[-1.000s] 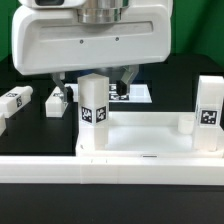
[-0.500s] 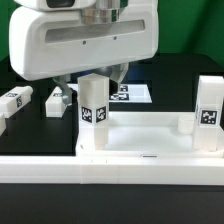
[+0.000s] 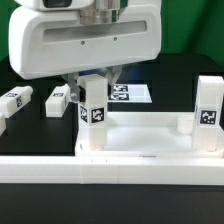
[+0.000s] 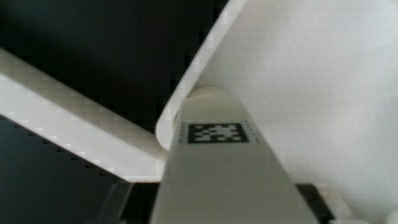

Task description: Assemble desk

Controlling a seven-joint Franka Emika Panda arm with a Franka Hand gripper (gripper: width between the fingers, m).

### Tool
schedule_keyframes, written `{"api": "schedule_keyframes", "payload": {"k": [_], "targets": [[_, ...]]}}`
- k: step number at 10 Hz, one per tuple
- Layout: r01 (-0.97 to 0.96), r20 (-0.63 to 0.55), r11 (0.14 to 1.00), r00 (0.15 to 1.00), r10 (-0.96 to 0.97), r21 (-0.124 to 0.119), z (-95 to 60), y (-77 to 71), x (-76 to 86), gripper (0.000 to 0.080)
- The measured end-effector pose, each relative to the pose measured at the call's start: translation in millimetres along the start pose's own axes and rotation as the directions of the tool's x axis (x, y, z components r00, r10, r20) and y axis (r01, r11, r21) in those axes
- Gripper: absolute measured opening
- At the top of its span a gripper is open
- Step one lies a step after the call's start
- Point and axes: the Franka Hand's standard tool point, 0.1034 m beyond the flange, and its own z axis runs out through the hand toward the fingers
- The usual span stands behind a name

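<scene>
The desk top (image 3: 150, 148) lies as a white rimmed tray at the front, and also fills one side of the wrist view (image 4: 329, 80). A white leg (image 3: 95, 108) with a tag stands upright at its corner on the exterior view's left. My gripper (image 3: 95, 82) hangs over that leg, one finger on each side of its upper part. In the wrist view the leg (image 4: 217, 165) runs between the dark fingers (image 4: 141, 203), which press against its sides. A second leg (image 3: 208, 112) stands upright at the corner on the exterior view's right.
Two loose tagged legs (image 3: 57, 100) (image 3: 14, 102) lie on the black table at the exterior view's left. The marker board (image 3: 132, 93) lies behind the gripper. A long white border bar (image 3: 40, 170) runs along the front, and the same white bar (image 4: 71, 110) crosses the wrist view.
The fingers have drawn in from wide apart to the sides of the upright leg. The leg still stands at the same corner.
</scene>
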Motion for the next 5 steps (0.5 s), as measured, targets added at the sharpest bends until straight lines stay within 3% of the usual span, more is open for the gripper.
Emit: {"api": "schedule_keyframes", "payload": {"k": [2, 5], "targets": [[-0.189, 0.0, 0.982, 0.982, 0.189, 0.001, -0.6, -1.7, 1.3, 0.0288], [-0.502, -0.003, 0.865, 0.865, 0.502, 0.018, -0.5, -2.1, 1.8, 0.0289]]}}
